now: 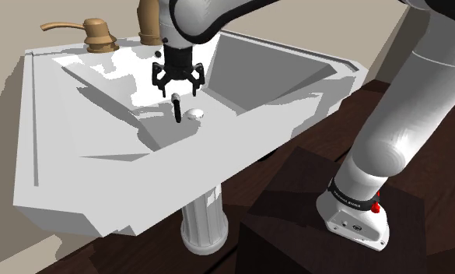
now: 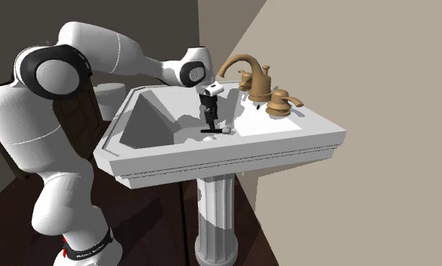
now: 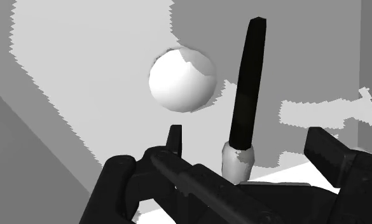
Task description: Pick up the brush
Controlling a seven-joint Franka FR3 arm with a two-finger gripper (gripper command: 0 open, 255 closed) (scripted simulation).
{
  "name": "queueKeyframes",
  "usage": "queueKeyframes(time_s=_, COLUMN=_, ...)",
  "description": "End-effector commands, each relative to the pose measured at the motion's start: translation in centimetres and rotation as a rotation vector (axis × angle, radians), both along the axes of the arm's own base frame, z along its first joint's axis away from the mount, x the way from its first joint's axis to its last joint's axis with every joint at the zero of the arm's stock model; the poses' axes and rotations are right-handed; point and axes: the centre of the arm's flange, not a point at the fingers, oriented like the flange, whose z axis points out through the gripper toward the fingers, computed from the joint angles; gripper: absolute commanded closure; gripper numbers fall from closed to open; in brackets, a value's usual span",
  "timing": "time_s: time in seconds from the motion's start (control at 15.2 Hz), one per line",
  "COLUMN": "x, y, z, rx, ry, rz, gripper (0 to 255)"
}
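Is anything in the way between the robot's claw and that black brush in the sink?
Nothing. In the shoulder view the gripper hangs, jaws open, over the brush; only bare sink between.

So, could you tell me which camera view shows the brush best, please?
The wrist view: the brush shows close up, black handle and pale head, inside the open pincer. The shoulder view gives a small dark handle beside the drain; the second exterior view, a dark sliver.
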Motion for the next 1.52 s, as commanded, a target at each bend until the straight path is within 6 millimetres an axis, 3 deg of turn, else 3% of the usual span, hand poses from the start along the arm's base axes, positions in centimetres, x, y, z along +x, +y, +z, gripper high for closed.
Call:
queueKeyframes(time_s=0.0, x=1.4, y=0.8, z=-0.3, rx=-0.008, ry=-0.015, rz=-0.025, gripper=0)
queueKeyframes(time_s=0.46, x=1.4, y=0.8, z=-4.3, rx=-0.008, ry=-0.015, rz=-0.025, gripper=0)
queueKeyframes(time_s=0.59, x=1.3, y=0.8, z=-4.3, rx=-0.008, ry=-0.015, rz=-0.025, gripper=0)
queueKeyframes(time_s=0.66, x=1.3, y=0.7, z=-4.2, rx=-0.008, ry=-0.015, rz=-0.025, gripper=255)
queueKeyframes(time_s=1.25, x=1.4, y=0.8, z=-4.3, rx=-0.008, ry=-0.015, rz=-0.025, gripper=255)
queueKeyframes(time_s=1.45, x=1.4, y=0.8, z=-2.7, rx=-0.008, ry=-0.015, rz=-0.025, gripper=255)
